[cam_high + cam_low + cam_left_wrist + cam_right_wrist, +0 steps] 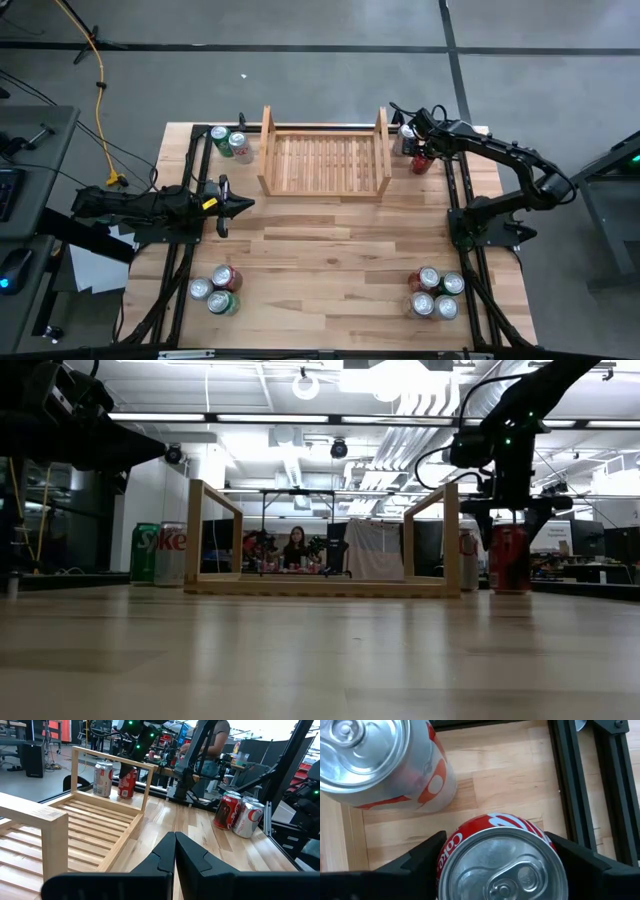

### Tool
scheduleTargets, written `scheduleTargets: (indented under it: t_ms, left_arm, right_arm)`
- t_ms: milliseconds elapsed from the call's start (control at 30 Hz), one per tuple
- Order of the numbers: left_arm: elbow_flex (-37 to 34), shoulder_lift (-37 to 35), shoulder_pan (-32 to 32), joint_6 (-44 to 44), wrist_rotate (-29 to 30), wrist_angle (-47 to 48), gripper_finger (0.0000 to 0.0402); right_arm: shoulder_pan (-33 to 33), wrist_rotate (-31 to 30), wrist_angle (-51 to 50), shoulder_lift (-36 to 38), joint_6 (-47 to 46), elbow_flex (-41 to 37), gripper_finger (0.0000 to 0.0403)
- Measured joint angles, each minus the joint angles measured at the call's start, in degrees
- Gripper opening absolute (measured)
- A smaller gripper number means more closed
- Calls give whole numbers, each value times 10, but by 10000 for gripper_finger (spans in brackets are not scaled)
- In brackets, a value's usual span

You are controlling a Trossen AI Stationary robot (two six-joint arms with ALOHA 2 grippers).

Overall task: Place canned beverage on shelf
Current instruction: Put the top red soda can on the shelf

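Robotics lab — benches, exposed ducts (300, 460)

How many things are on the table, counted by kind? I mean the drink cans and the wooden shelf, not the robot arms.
Cans: 11 (2 beside each end of the shelf, a group of 3 and a group of 4 in the two other corners)
Shelf: 1
Total: 12

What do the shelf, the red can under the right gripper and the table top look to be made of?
Shelf: pale unfinished-looking wood, with visible grain and slats. Red can: likely aluminium, with a bare silvery lid, a pull tab and a glossy printed wall. Table top: wood planks, light grain, slight sheen, possibly sealed. The right gripper straddles the can.
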State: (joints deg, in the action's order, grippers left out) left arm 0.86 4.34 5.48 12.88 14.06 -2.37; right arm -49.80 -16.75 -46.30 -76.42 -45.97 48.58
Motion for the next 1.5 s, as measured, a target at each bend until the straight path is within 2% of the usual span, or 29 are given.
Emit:
scheduleTargets:
  t_ms: [167,333,467,600,733,867,1000,1133,1367,1500]
  left_arm:
    - [0,0,0,0,0,0,3]
    - [0,0,0,0,0,0,3]
    - [0,0,0,0,0,0,3]
    - [0,0,0,0,0,0,3]
    - [0,0,0,0,0,0,3]
    - [0,0,0,0,0,0,3]
    - [0,0,0,0,0,0,3]
    - [0,0,0,0,0,0,3]
    - [0,0,0,0,0,0,3]
    - [0,0,0,0,0,0,3]
  right_arm:
    - [12,4,-37,19,23,3,285]
    - [34,-9,-96,57,59,56,285]
    - [62,-15,-149,84,87,142,285]
    - [99,-49,-203,90,106,249,285]
    - [136,-74,-204,83,127,340,285]
    - [162,-84,-208,63,135,390,285]
    - [184,-57,-172,22,148,431,285]
    - [214,-22,-138,-50,185,499,285]
    - [233,-15,-177,-219,261,668,285]
    - [221,-26,-210,-304,281,733,285]
